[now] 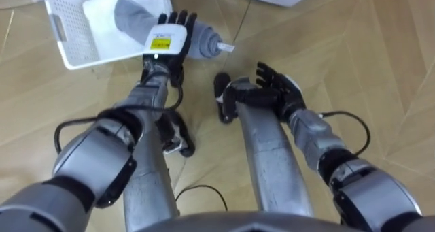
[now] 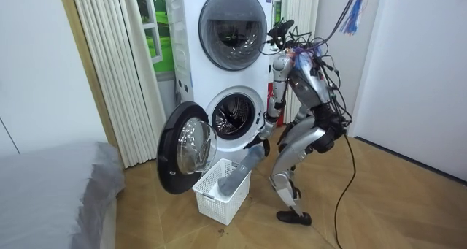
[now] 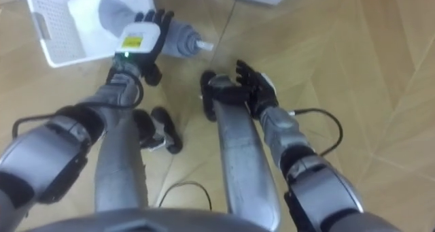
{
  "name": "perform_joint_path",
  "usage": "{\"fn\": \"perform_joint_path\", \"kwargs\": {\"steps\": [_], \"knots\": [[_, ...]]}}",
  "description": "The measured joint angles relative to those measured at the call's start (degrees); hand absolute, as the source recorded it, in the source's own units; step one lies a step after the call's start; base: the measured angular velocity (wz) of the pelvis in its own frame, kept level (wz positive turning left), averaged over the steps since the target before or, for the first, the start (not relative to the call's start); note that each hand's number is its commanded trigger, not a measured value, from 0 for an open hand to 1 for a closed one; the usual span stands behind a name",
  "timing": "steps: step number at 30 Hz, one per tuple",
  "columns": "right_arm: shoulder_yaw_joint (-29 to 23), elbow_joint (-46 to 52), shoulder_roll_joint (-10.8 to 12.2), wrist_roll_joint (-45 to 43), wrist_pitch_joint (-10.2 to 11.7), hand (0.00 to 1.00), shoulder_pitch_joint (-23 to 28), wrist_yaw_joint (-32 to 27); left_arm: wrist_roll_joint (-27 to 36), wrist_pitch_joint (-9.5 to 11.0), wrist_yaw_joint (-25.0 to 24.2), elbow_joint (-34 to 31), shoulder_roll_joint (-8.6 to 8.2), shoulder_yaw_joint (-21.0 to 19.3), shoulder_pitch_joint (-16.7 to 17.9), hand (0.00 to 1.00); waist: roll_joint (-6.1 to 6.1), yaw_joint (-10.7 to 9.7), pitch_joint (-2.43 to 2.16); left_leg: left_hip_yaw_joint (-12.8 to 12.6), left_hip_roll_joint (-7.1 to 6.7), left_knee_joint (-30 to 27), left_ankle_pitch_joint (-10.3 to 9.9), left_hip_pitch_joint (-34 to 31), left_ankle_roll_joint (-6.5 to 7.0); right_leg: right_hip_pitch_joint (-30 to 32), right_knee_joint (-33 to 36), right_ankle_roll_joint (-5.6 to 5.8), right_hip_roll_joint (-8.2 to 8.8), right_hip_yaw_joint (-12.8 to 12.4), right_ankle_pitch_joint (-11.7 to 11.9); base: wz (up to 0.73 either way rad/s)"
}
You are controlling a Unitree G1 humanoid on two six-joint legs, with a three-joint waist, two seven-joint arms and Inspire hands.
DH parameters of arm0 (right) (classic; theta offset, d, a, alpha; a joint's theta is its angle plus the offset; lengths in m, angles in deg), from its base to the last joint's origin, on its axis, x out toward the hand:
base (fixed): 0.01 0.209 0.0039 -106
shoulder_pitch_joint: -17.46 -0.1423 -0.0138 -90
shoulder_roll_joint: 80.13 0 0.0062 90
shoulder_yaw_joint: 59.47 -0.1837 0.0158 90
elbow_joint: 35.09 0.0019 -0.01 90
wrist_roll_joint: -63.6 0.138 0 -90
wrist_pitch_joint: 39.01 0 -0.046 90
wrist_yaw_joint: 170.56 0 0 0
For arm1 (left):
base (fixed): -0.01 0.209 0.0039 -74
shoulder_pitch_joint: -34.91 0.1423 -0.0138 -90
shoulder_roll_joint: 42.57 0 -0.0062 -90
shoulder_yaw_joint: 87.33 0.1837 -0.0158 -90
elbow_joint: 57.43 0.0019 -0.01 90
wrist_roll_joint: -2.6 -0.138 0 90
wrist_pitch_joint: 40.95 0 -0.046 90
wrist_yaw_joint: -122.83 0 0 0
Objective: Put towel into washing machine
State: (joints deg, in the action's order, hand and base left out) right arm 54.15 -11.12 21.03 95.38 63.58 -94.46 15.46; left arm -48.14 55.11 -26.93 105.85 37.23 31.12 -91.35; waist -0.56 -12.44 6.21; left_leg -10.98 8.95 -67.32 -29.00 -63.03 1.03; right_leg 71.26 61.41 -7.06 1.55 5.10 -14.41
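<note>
Status: left hand is open at grey cloth towel over white plastic basket, so we can load; right hand slack.

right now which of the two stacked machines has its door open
The lower machine: its round door is swung out beside the white basket, while the upper machine has its door shut.

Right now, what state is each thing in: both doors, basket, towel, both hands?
Lower door: swung wide open.
Upper door: shut.
Left hand: open, at the towel.
Right hand: open, empty, by the knee.
Towel: one end lifted, the other down in the basket.
Basket: upright on the floor before the lower door.
</note>
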Motion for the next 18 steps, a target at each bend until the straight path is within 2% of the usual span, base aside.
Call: {"fn": "perform_joint_path", "kwargs": {"steps": [9,10,11,12,13,18], "knots": [[2.11,2.2,-0.05,3.79,1.16,0.0,-0.01,1.23,0.08,0.03,2.9,0.67,1.15,1.09,-0.65,0.0,-0.01,-2.47,-0.02,1.0,1.41,-5.93,-2.31,-3.75,-0.63,3.59,5.49,-0.79,-0.73,0.51,-2.16,-0.02],[2.11,2.56,-0.03,3.85,1.18,0.0,-0.01,1.33,0.08,0.05,2.89,0.87,1.42,1.05,-0.78,0.11,-0.01,-3.12,-0.02,1.56,1.41,-6.66,-2.52,-4.32,-0.8,3.92,6.08,-0.96,-0.69,0.85,-2.43,0.08],[2.11,2.63,-0.02,3.95,1.19,0.0,0.0,1.47,0.08,0.05,2.89,1.0,1.49,1.05,-0.88,0.35,-0.01,-3.35,-0.01,1.8,1.46,-7.14,-2.66,-4.57,-0.9,4.03,6.49,-1.09,-0.64,1.13,-2.61,0.08],[2.11,2.69,-0.02,4.15,1.2,0.0,0.01,1.73,0.08,0.08,2.89,1.12,1.61,1.06,-1.02,0.64,0.0,-3.66,-0.01,2.32,1.65,-8.05,-3.0,-4.93,-1.07,4.14,7.1,-1.3,-0.67,1.65,-2.96,0.08],[2.14,2.91,-0.01,4.18,1.2,0.0,0.04,1.8,0.06,0.21,2.89,1.13,1.63,1.09,-1.06,1.0,0.0,-3.99,-0.01,2.88,1.71,-8.89,-3.35,-5.35,-1.27,4.17,7.81,-1.42,-0.64,2.03,-3.43,0.09],[2.8,3.96,-0.02,4.15,1.8,0.0,0.36,2.67,0.23,0.51,2.89,1.25,1.69,1.32,-1.19,1.0,0.15,-5.21,-0.03,3.44,1.86,-10.61,-4.37,-5.69,-1.45,4.53,9.82,-1.62,-0.6,2.29,-4.66,0.04]]}}
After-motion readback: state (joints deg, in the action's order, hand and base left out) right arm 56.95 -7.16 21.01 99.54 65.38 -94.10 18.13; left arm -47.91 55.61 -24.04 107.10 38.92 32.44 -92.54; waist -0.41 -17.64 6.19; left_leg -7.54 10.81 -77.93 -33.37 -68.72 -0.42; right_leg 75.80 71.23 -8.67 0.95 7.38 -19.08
